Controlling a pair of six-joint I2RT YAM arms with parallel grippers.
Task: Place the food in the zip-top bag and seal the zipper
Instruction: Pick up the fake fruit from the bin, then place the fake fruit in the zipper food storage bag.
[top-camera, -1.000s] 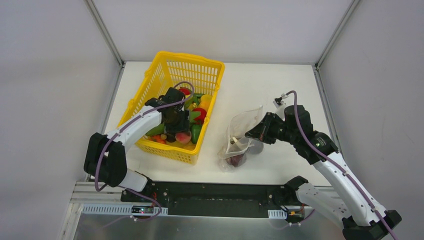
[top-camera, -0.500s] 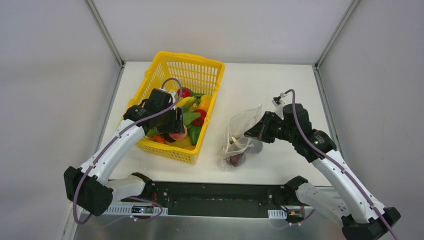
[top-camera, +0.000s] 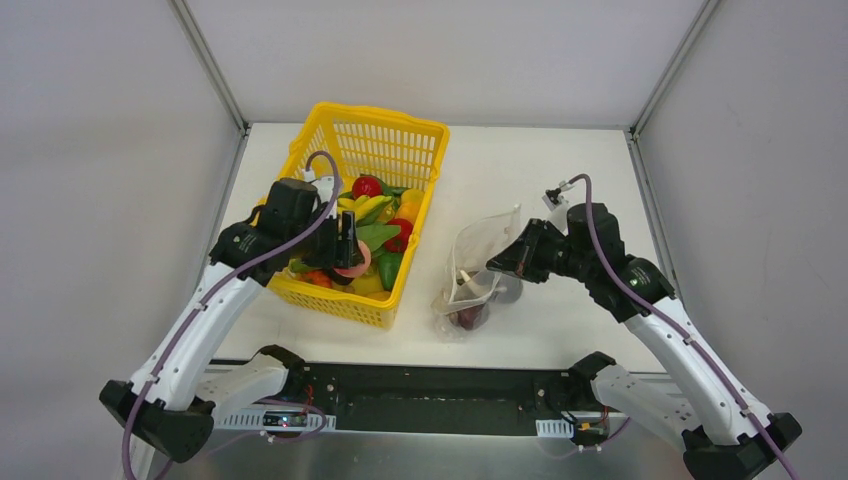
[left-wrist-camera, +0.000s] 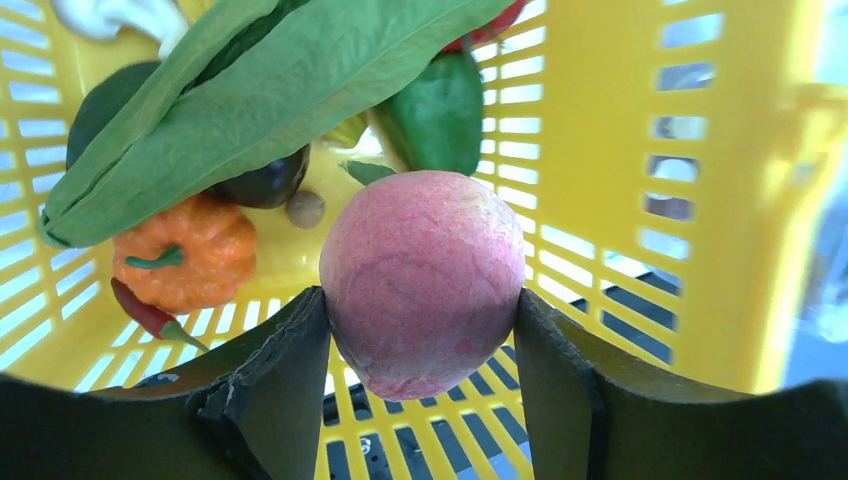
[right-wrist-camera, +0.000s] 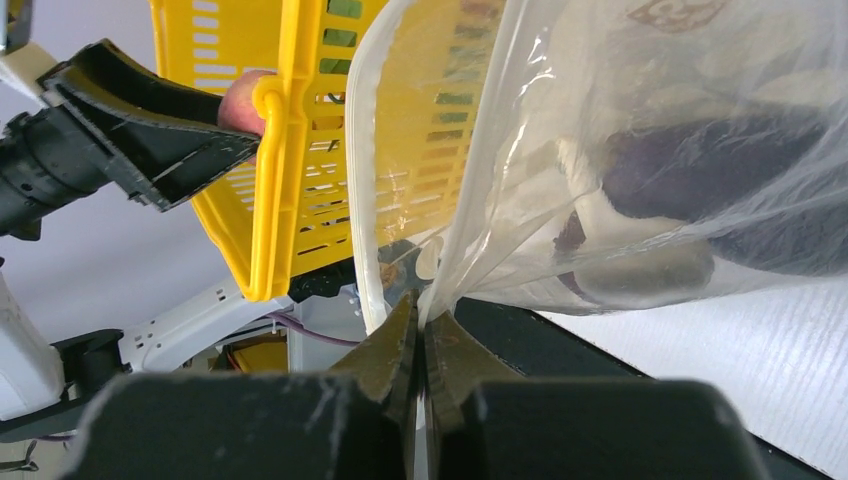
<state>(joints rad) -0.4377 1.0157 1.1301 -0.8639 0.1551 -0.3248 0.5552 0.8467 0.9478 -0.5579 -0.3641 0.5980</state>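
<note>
Your L tool (left-wrist-camera: 418, 310) grips a pink peach (left-wrist-camera: 425, 240) just above the yellow basket (top-camera: 400, 135), while the R tool (right-wrist-camera: 422, 310), pinched shut on the zip-top bag (right-wrist-camera: 640, 120) rim, props its mouth open on the tabletop (top-camera: 540, 170) for loading.

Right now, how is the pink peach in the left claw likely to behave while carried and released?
The peach is rounded and gripped only at its two sides by the left claw, so it could pivot or slip. It shows no dent between the fingers, so probably rigid. Set down, it would likely roll.
</note>
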